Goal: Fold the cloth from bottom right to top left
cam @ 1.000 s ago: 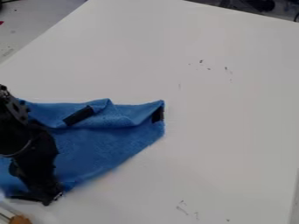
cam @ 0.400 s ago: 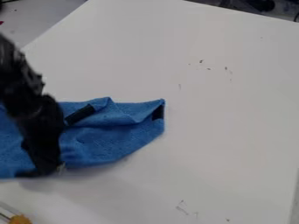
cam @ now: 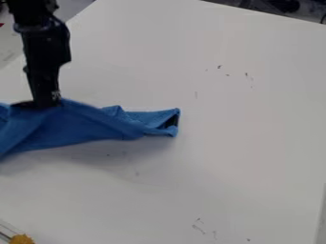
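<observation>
The black gripper point(cam: 39, 106) hangs down at the left of the camera view, shut on the near edge of the blue cloth. Its fingertips hold that edge up over the rest of the fabric. From there the blue cloth point(cam: 86, 125) slopes down to the right, where its right corner rests on the table with a dark patch inside a small fold. The cloth's left part runs out of the view at the left edge. Much of its far side is hidden behind the raised fabric.
The white table point(cam: 223, 157) carries small dark marks at the upper right and near the bottom. An orange-yellow object point(cam: 22, 238) with a thin rod lies in the bottom left corner. Dark items stand beyond the table's far edge at the top right.
The gripper has moved up the view, away from the near side, drawing the cloth's lower edge with it. The black strip on the cloth's upper part is now covered.
</observation>
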Motion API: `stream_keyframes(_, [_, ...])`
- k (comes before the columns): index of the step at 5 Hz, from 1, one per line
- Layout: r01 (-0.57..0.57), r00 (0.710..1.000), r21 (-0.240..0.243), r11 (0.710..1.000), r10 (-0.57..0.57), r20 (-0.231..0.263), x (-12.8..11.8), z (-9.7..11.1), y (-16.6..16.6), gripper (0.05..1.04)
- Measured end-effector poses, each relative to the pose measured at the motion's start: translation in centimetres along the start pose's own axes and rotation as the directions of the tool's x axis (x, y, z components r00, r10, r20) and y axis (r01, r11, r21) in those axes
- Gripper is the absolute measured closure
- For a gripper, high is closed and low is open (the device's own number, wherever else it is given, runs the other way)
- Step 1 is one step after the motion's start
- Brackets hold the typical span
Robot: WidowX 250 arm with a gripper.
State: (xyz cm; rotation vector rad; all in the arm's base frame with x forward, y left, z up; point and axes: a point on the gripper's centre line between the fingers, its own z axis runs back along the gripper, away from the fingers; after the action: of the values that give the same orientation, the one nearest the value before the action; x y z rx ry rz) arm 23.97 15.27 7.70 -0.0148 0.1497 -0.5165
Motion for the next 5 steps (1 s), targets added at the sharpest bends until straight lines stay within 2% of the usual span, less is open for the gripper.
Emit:
stream_keyframes(1, [0.113, 0.993, -0.023, 0.993, -0.114, -0.01, 1.3, 0.6, 4.8, 1.004])
stream_keyframes(2, [0.194, 0.979, -0.062, 0.979, -0.197, -0.053, 2.7, -0.2, 8.5, 1.004])
stream_keyframes(3, [0.247, 0.967, -0.083, 0.965, -0.251, -0.04, 4.3, -0.8, 10.6, 1.004])
stream_keyframes(5, [0.263, 0.964, -0.016, 0.965, -0.262, 0.05, 6.9, -2.2, 12.1, 0.983])
